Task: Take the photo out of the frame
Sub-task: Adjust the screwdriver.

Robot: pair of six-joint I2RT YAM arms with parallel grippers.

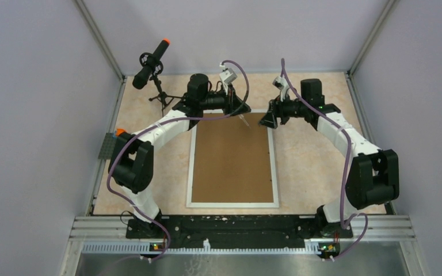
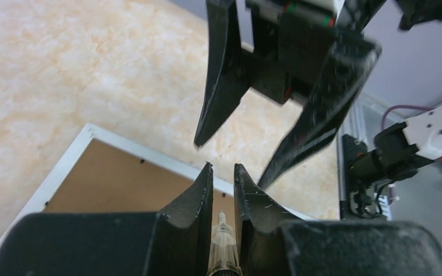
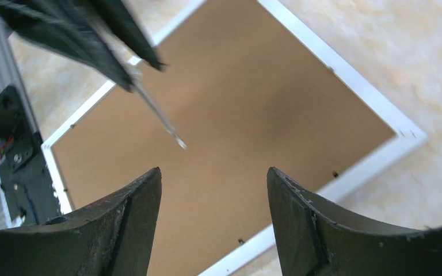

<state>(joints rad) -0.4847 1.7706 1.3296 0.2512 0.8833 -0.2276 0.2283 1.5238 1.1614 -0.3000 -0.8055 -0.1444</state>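
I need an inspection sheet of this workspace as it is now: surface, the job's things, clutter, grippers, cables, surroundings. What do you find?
Surface: beige marbled table, flat.
Job's things: white frame lies face down, brown backing board in place; photo not visible.
Clutter: black device with an orange tip on a small tripod, far left corner.
Grippers: left gripper fingers shut on a thin tool with a clear handle, at the frame's far edge; right gripper open, empty, near the frame's far right corner.
Cables: purple cable along each arm.
Surroundings: plain grey walls; metal rail at the near edge.
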